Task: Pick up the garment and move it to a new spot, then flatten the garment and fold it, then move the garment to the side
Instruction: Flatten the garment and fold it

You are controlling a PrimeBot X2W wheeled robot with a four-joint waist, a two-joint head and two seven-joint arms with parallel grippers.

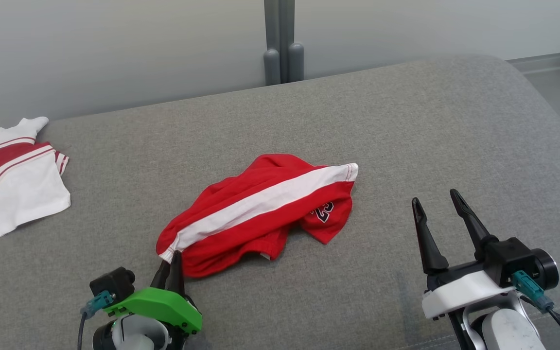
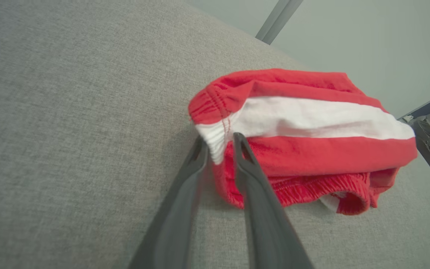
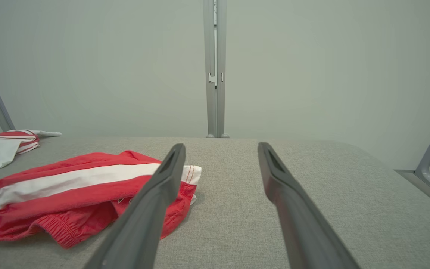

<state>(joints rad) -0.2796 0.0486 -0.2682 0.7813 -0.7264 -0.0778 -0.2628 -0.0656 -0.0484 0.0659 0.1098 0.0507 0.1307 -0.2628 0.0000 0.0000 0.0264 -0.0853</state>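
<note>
- Left tool (image 2: pixel 218 144) is nearest. In its wrist view my two dark fingers (image 2: pixel 254 183) rise from the bottom edge and stand close together. One is on each side of the white waistband corner of the shorts (image 2: pixel 312 119).
- Cloth fills the narrow gap between the tips and seems to touch both. I cannot tell whether it is clamped tight or only straddled.
- The shorts are red with a broad white stripe along their length and a dark print near one hem. They lie in a crumpled heap, with the gathered waistband showing along the near edge.
- They rest near the middle of the grey fabric worktop (image 1: pixel 406 136).
- From the head view, my left tool sits at the lower left under its green housing. Its tips are at the near-left end of the shorts, where the stripe ends.
- My right tool (image 1: pixel 435 198) is at the lower right, above its white housing. Its fingers are spread wide apart with nothing between them.
- It is over bare worktop, off to the right of the shorts and apart from the cloth.
- A second garment (image 1: pixel 22 189), red and white, lies at the far left edge of the worktop, well apart from the shorts.
- A grey post (image 1: pixel 284 43) stands against the pale wall behind the worktop's far edge.
</note>
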